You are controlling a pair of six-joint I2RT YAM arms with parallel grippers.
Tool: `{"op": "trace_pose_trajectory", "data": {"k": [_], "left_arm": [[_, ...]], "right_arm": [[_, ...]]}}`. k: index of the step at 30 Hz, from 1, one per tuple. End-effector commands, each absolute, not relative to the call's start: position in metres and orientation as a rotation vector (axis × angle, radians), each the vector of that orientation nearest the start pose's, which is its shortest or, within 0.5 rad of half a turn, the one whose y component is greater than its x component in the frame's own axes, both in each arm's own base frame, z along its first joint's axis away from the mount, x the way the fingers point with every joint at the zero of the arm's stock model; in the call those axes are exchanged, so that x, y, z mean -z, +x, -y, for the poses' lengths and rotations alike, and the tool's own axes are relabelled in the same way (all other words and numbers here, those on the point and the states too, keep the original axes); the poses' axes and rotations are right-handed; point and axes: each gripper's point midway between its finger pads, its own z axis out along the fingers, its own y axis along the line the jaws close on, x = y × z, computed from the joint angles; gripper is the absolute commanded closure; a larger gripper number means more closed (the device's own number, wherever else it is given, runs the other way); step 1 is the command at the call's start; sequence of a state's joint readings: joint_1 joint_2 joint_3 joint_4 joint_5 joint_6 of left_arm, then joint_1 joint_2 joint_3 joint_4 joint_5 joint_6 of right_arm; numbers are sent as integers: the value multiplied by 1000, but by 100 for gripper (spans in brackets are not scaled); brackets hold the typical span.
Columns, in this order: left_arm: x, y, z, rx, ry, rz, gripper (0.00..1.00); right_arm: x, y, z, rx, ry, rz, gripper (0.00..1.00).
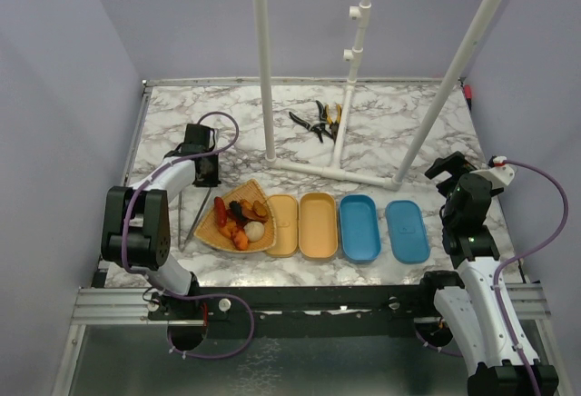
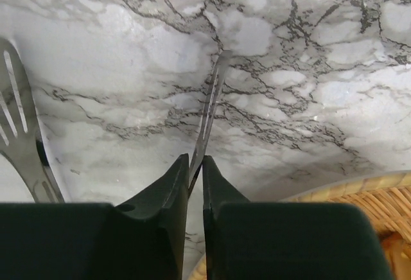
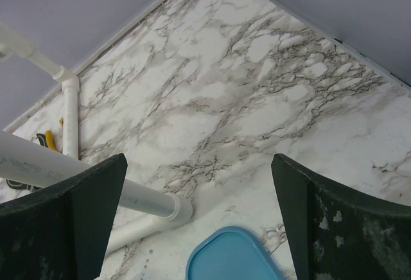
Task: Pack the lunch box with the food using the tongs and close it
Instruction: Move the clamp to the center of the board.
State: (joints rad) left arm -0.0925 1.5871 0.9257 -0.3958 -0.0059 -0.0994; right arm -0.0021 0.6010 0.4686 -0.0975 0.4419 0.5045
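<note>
The grey metal tongs (image 1: 190, 219) lie on the marble just left of a wicker tray (image 1: 207, 234). My left gripper (image 1: 207, 176) is down at their far end. In the left wrist view its jaws (image 2: 196, 161) are pinched onto one thin arm of the tongs (image 2: 210, 103), seen edge-on, and a slotted tongs end (image 2: 16, 129) lies at the left. The food (image 1: 241, 218), orange, red, dark brown bits and a beige ball, is piled on the tray. A yellow lunch box (image 1: 318, 225) lies open beside it. My right gripper (image 3: 199, 161) hangs open above bare marble near a blue lid (image 3: 234, 254), holding nothing.
A blue box half (image 1: 359, 228) and its lid (image 1: 406, 231) lie right of the yellow one. White PVC poles (image 1: 263, 60) rise from a base pipe (image 1: 336, 173) mid-table. Black-and-yellow pliers (image 1: 320, 122) lie behind it. The tray's rim (image 2: 359, 190) sits close to my left fingers.
</note>
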Motion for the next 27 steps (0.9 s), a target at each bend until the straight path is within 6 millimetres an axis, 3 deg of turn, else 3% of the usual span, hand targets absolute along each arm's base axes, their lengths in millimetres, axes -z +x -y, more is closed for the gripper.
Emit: {"op": "trace_pose_trajectory", "data": {"k": [1,5,13,21,27], "left_arm": [[-44,357,22,-37,4,-2604,90],[-48,366,12,-119,18,-2590,100],[-59,399,4,-197,138,-2552,100],[-53,447,31,-44,315,-2526,100],[-43,473,56,119,335,-2516,100]], "right_arm": [[-213,281,56,9,730,-1580,0],[-212,281,55,5,729,-1579,0],[-209,282,54,-3,730,-1586,0],[-208,283,54,1,730,-1593,0],[-206,283,56,20,735,-1600,0]]}}
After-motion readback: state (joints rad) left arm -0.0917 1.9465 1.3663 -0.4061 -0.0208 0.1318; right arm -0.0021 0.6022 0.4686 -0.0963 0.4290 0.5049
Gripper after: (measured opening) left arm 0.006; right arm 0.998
